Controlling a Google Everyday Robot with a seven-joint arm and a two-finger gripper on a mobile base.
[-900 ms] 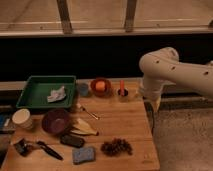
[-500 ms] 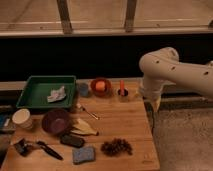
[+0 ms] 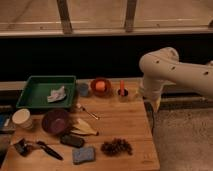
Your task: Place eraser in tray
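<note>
With the tool (image 3: pixel 156 103) wide and empty at the bench's (image 3: pixel 120 120) 3 o'clock edge, it should reach to the eraser (image 3: pixel 72 140) lying flat at 7 o'clock, grip across its narrow width, then lift toward the tray (image 3: pixel 35 95) at 10 o'clock.

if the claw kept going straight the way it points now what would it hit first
The claw points down at the far right corner of the wooden table; it would probably meet that edge first, or just miss it, since depth is unclear.
</note>
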